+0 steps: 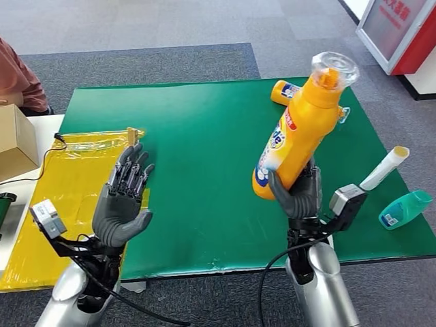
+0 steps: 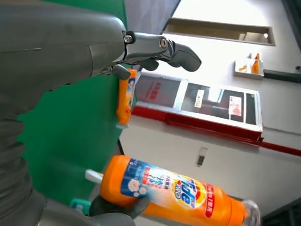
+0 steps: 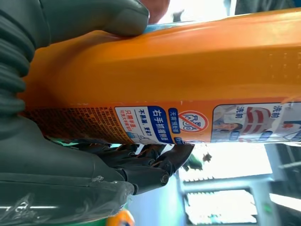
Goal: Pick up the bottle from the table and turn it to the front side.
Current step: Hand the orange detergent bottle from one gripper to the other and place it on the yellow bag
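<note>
Holding the bottle (image 1: pixel 300 133) off the counter (image 1: pixel 206 170) in the right hand (image 1: pixel 298 194), fingers wrapped round its lower end, cap up and tilted toward the far right. Bottle sits above the right half of the green mat, clear of the surface. The main brand label faces left, toward the left hand (image 1: pixel 123 201), which hovers open over the near-left edge of the mat, palm sideways, fingers spread, holding nothing. The right wrist view shows the small-print back label next to the fingers (image 3: pixel 152 162), so I judge the front isn't yet facing the robot. For the turn: rotate about the bottle's long axis at the wrist, slowly, since the grip is low and the body is top-heavy with that tilt. Keep the thumb pressed on; a smooth plastic wall will likely slip if the hold loosens mid-turn. If wrist range runs out, pass it to the left hand rather than regripping in the air. Stay above the mat, away from the second orange bottle (image 1: pixel 284 90) at the far edge and from the white tube (image 1: pixel 384 168) and teal bottle (image 1: pixel 406 208) at the right.
</note>
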You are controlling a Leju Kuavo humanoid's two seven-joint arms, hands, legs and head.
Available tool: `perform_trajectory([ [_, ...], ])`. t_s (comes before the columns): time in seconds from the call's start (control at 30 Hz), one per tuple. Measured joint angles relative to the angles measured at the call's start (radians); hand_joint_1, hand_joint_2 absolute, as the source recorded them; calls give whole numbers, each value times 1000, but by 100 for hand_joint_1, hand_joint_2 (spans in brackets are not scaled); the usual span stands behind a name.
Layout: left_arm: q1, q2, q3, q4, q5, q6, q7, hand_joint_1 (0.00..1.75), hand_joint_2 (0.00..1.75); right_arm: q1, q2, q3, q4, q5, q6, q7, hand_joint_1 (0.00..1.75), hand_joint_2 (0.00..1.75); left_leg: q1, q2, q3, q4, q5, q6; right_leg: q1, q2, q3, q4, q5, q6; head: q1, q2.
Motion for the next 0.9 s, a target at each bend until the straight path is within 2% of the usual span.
perform_trajectory([
  [0.17,-50,-2,1,30,159,-63,81,0,175,0,5,68,-30,293,-215,-51,175,175,0,0,0,0,0,0,0,0,0,0,0,0,0,0],
  [0.3,-112,3,-16,63,241,-129,142,0,175,-7,8,147,-23,555,-444,-76,175,175,0,0,0,0,0,-1,0,0,0,0,0,0,0,0],
  [0.4,-158,10,-34,84,266,-147,165,0,175,-16,10,204,-9,663,-562,-79,175,175,0,0,0,0,1,-1,0,0,0,0,0,0,0,0],
  [0.6,-222,25,-67,114,273,-160,183,0,175,-37,10,268,30,802,-672,-65,175,175,0,0,0,0,1,0,0,0,0,0,0,0,0,0],
  [0.77,-275,38,-98,134,254,-167,200,0,175,-46,10,295,71,900,-683,-60,175,175,0,0,0,0,1,0,0,0,0,0,0,0,0,0],
  [0.9,-301,49,-114,146,228,-169,203,0,175,-56,10,312,91,912,-686,-44,175,175,0,0,0,0,1,0,0,0,0,0,0,0,0,0],
])
